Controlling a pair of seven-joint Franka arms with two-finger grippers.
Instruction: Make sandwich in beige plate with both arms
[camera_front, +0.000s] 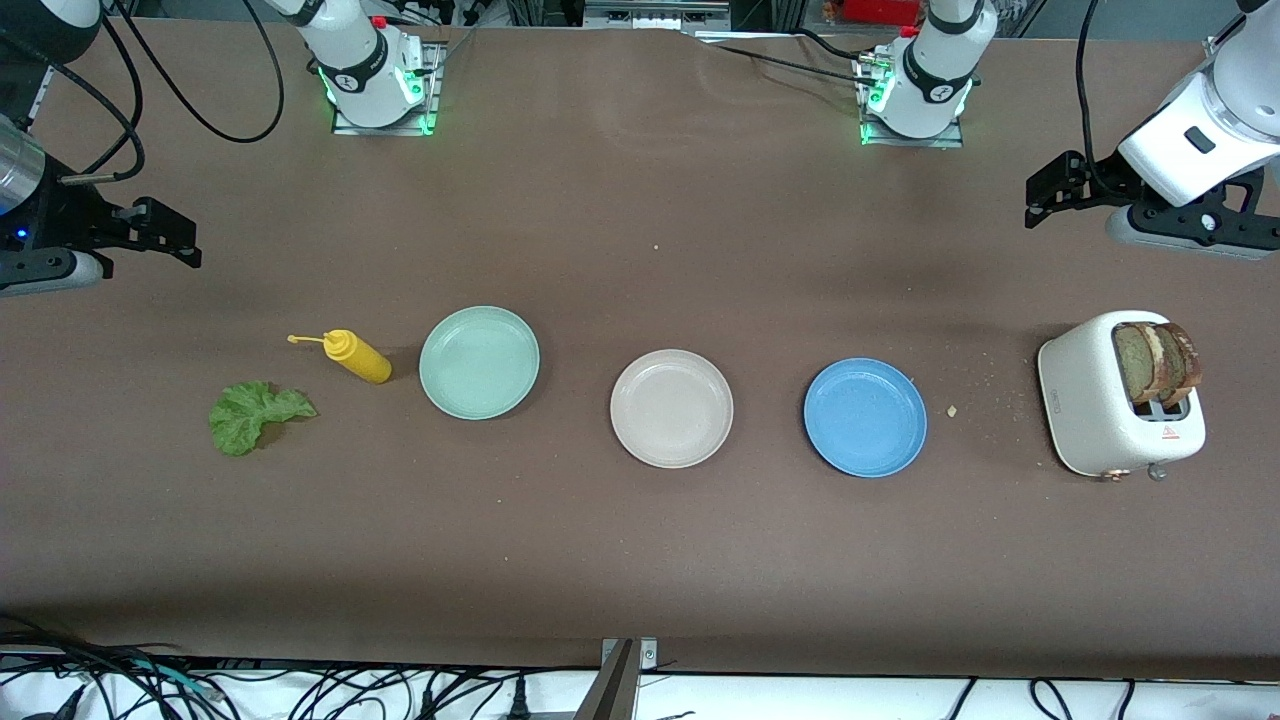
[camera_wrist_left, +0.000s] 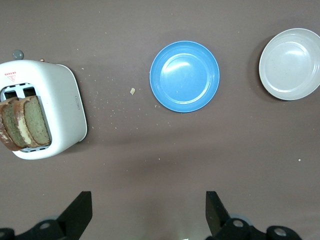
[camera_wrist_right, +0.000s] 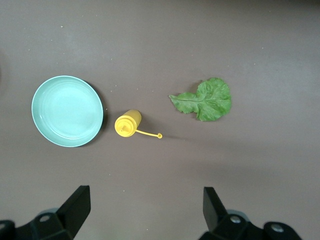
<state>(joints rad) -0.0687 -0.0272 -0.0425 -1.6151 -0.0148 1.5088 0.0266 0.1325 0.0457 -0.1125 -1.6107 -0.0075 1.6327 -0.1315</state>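
left tool (camera_front: 1045, 195): fingers (camera_wrist_left: 80, 210) spread wide, holding nothing, up in the air over bare table (camera_front: 640, 560) at the left arm's end; this arm waits.
right tool (camera_front: 175, 235): fingers (camera_wrist_right: 77, 205) spread wide, holding nothing, up in the air over bare table at the right arm's end.
beige plate (camera_front: 671, 408): nothing on it, mid-table between the two tools, well apart from both.
blue plate (camera_front: 865, 417): beside the beige plate, toward the left tool's end.
mint-green plate (camera_front: 479, 362): beside the beige plate, toward the right tool's end.
toaster (camera_front: 1110, 400): white, close below the left tool in the front view, near the blue plate.
toast slices (camera_front: 1155, 362): two brown-crusted slices standing up out of the toaster's slot.
lettuce leaf (camera_front: 252, 414): flat on the table, near the right tool's end.
mustard bottle (camera_front: 357, 356): yellow, standing upright between the lettuce leaf and the mint-green plate, its cap off on a tether.
crumbs (camera_front: 952, 410): scattered between the blue plate and the toaster.
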